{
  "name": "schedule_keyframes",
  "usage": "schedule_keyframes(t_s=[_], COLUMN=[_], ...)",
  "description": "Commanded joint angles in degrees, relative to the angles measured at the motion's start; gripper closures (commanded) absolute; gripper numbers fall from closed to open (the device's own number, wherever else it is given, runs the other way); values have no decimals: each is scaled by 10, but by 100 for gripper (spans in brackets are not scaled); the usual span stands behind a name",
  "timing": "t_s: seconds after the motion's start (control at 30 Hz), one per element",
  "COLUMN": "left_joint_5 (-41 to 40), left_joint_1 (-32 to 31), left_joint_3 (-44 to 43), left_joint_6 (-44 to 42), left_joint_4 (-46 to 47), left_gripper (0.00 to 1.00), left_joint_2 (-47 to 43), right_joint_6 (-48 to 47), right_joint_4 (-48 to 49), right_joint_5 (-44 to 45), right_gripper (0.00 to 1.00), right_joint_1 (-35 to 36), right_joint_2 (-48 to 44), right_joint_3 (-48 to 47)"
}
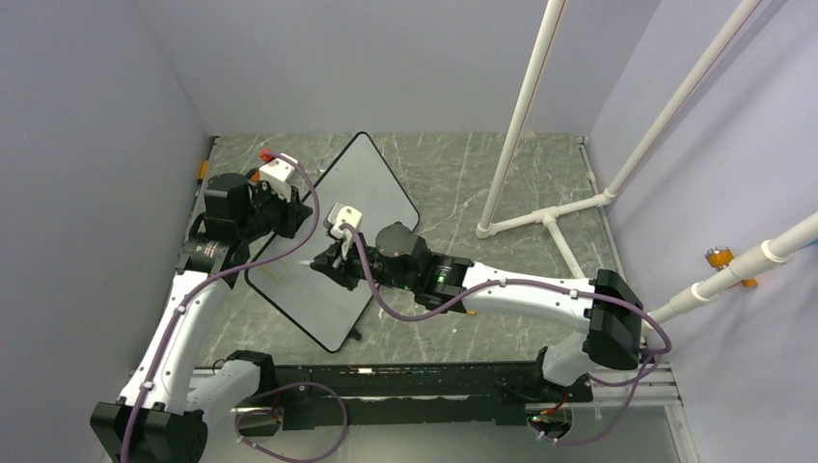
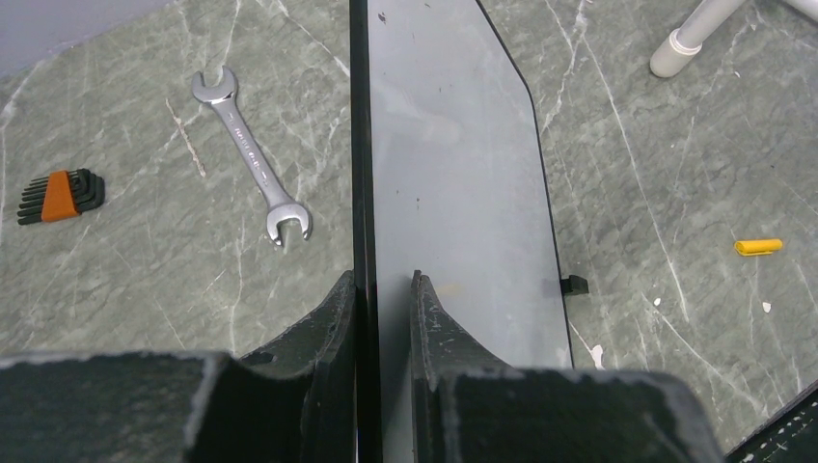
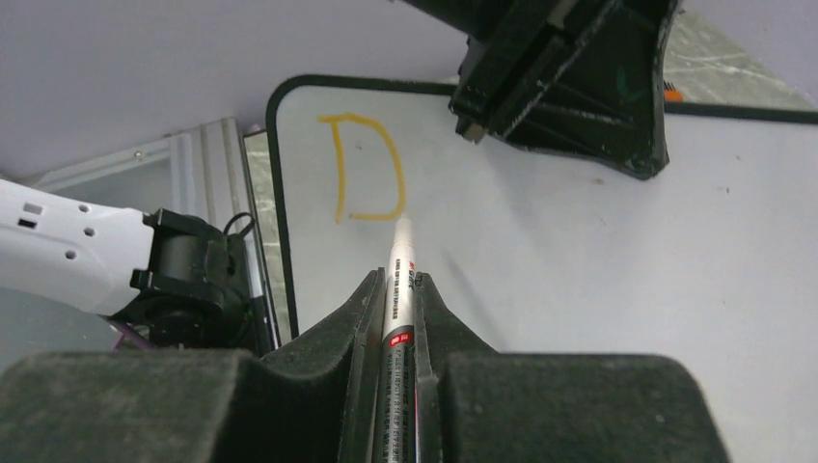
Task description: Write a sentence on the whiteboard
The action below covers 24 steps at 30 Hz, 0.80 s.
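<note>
The whiteboard [image 1: 371,193] stands tilted on the table, white with a thin black rim. My left gripper [image 1: 289,207] is shut on its left edge. In the left wrist view the board [image 2: 453,145] runs edge-on between my fingers [image 2: 384,280]. My right gripper [image 1: 333,258] is shut on a white marker [image 3: 398,318], with the jaws tight on its barrel [image 3: 398,280]. The marker tip is off the board [image 3: 598,260], near an orange-yellow letter "D" [image 3: 367,169]. That letter is the only part of the sentence on the board.
A wrench [image 2: 251,154], a hex key set [image 2: 63,193] and an orange cap [image 2: 758,247] lie on the marble table beside the board. A white pipe frame [image 1: 540,217] stands at the right back. A small black clip [image 2: 574,285] sits on the board's edge.
</note>
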State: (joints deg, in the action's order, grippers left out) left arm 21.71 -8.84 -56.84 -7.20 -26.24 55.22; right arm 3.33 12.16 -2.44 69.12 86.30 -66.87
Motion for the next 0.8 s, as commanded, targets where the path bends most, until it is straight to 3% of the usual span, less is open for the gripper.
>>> schedule_keyframes(t_s=[0.0,0.77], left_joint_5=[3,9], left_joint_1=[-13,-13], left_joint_3=[24,25], left_joint_6=[-33,-34], left_joint_4=[-110,-109], left_gripper=[100,100], left_joint_2=[8,2], right_joint_6=[-3,-1], right_joint_4=[38,29], right_joint_5=[-23,23], right_gripper=[100,100], right_joint_1=[0,0], right_joint_2=[13,84], right_joint_3=[-44,-103])
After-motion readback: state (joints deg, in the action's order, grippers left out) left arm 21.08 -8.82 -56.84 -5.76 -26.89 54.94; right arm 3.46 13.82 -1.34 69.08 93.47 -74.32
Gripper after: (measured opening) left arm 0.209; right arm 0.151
